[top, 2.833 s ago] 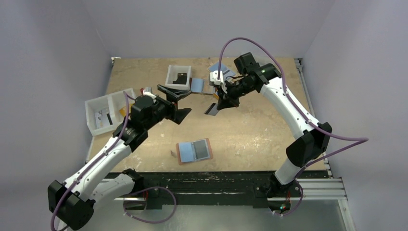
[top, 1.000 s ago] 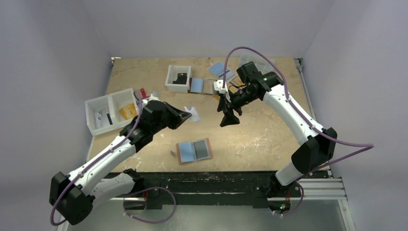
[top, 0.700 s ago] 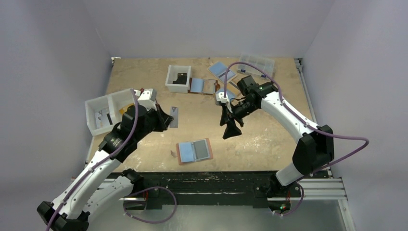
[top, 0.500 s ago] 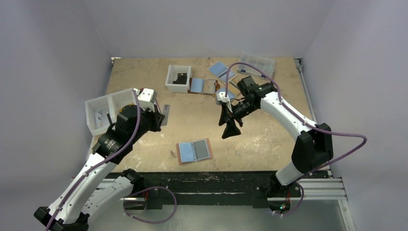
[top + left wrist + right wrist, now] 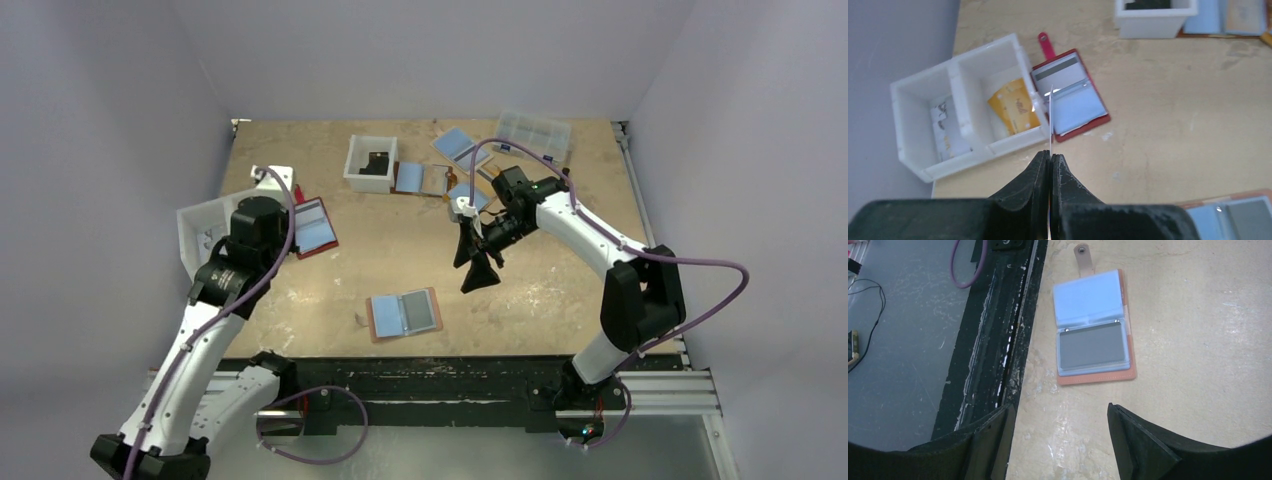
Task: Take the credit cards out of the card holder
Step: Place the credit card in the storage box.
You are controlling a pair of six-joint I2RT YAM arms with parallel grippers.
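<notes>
The card holder (image 5: 403, 315) lies open near the table's front edge, tan-brown, with a light blue card (image 5: 1087, 296) in one half and a dark grey card (image 5: 1091, 347) in the other. My right gripper (image 5: 474, 262) hovers open behind it. In the right wrist view its fingers (image 5: 1138, 440) frame bare table just short of the holder (image 5: 1098, 376). My left gripper (image 5: 1050, 159) is shut on a thin card (image 5: 1050, 120), seen edge-on, over the near wall of a white bin. The left wrist hides that gripper from above.
A white two-part bin (image 5: 198, 232) at the left holds an orange packet (image 5: 1013, 106). A dark red wallet (image 5: 312, 228) lies open beside it. A small white box (image 5: 370, 160), a clear case (image 5: 535, 133) and blue card sleeves (image 5: 460, 143) sit at the back. The black front rail (image 5: 993, 340) borders the holder.
The left arm has swung left from the table's middle, carrying the thin card to the bin and red wallet. The right gripper has dropped slightly nearer the holder, now open.
</notes>
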